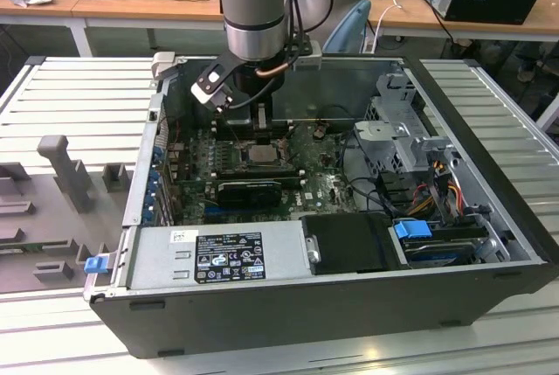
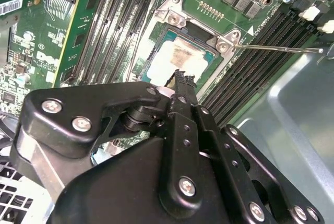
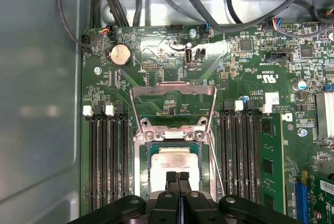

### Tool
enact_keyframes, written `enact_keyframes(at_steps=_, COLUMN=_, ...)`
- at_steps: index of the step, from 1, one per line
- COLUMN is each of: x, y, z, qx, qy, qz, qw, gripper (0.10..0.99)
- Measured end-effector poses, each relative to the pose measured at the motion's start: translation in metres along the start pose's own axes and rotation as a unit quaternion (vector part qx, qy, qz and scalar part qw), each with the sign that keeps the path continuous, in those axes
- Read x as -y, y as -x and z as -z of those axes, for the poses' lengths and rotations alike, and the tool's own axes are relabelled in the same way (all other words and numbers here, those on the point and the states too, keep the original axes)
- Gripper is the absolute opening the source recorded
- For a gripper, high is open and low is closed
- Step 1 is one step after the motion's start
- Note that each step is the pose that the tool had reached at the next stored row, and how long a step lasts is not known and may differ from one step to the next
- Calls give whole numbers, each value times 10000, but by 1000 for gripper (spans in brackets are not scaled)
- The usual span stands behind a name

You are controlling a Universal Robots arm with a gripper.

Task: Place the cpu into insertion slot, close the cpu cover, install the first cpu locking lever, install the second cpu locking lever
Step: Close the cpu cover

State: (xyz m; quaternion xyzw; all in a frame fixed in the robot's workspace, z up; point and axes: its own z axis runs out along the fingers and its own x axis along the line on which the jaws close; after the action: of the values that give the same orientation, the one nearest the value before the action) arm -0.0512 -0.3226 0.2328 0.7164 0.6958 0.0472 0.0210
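1. We read the cpu (image 3: 175, 160) as seated flat in its socket (image 3: 140, 153), so placement looks done.
2. The cpu cover (image 3: 172, 86) is swung open beyond the socket (which leaves the chip exposed). The locking lever (image 2: 276, 49) is unlatched.
3. The gripper (image 3: 178, 174) is over the cpu with its fingers (image 3: 171, 179) clenched on nothing, likely to act as a narrow pusher. We can't tell if they touch.
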Motion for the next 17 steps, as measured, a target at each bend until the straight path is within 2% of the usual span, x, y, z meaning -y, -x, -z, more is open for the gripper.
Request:
enact_keyframes(at_steps=5, x=-2, y=-1, z=20, qx=0, qy=0, qz=0, qw=10000, gripper=106)
enact_keyframes(at_steps=9, x=-8, y=-3, z=82, qx=1, qy=0, qz=0, qw=10000, gripper=106)
enact_keyframes(at_steps=17, x=-15, y=-6, z=151, qx=1, qy=0, qz=0, qw=10000, gripper=106)
